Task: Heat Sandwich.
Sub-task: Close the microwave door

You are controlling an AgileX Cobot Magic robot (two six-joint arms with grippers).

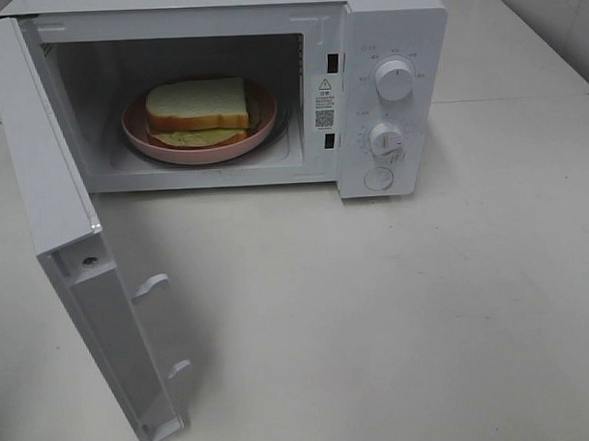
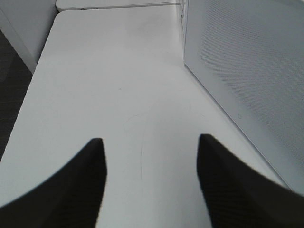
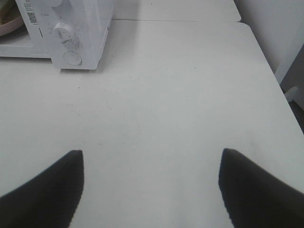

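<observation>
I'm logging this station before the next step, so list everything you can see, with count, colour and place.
Microwave: one, white, back of table, door swung open.
Knobs: two, white, microwave's right panel.
Plate: one, pink, inside microwave.
Sandwich: one, white bread, tan crust, on plate.
Table: one, white, under everything.
Left gripper: one, black, open, over table beside door.
Right gripper: one, black, open, over table, toward microwave's knob side.

Kitchen-style test bench: white microwave on plain white table.
</observation>
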